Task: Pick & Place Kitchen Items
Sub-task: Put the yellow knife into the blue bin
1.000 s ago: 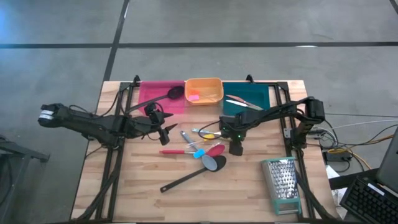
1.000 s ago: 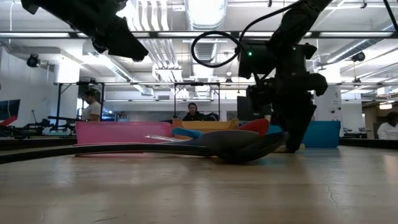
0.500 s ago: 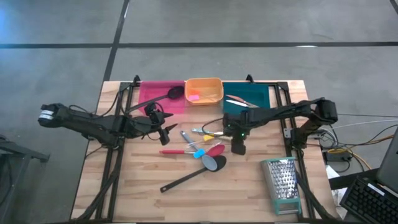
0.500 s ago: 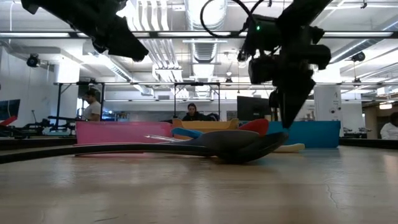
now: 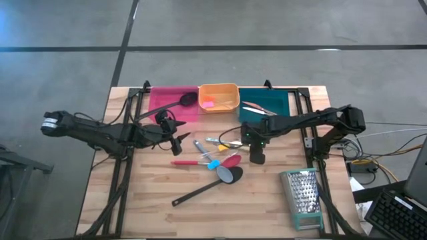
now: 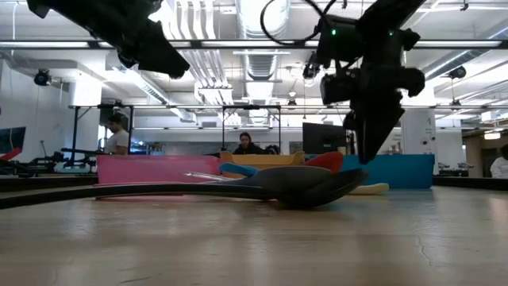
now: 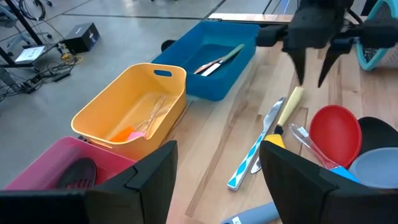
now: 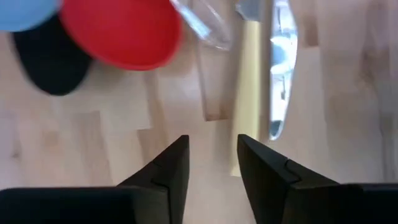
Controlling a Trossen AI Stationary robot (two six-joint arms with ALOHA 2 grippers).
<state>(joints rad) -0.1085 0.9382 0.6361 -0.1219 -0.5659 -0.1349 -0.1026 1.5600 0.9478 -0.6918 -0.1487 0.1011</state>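
Observation:
Several kitchen utensils lie flat in a loose heap at the table's middle: a black long-handled spoon [image 5: 207, 187], a red spatula [image 5: 230, 160], small blue pieces [image 5: 212, 164], and a yellow-handled piece [image 5: 223, 141] beside a metal knife [image 8: 280, 62]. My right gripper [image 5: 256, 159] hangs open and empty just right of the heap, above the yellow handle [image 8: 250, 93] and next to the red spoon head [image 8: 121, 28]. My left gripper [image 5: 179, 142] is open and empty, held above the table left of the heap.
Pink [image 5: 167, 100], orange [image 5: 219, 97] and teal [image 5: 267, 103] bins stand in a row at the far edge. A black spoon lies in the pink bin and utensils lie in the teal one. A metal grater [image 5: 304, 197] lies at the near right. People stand beyond the table.
My right gripper has risen from just above the table beside the heap to a little higher. The utensils have stayed where they were.

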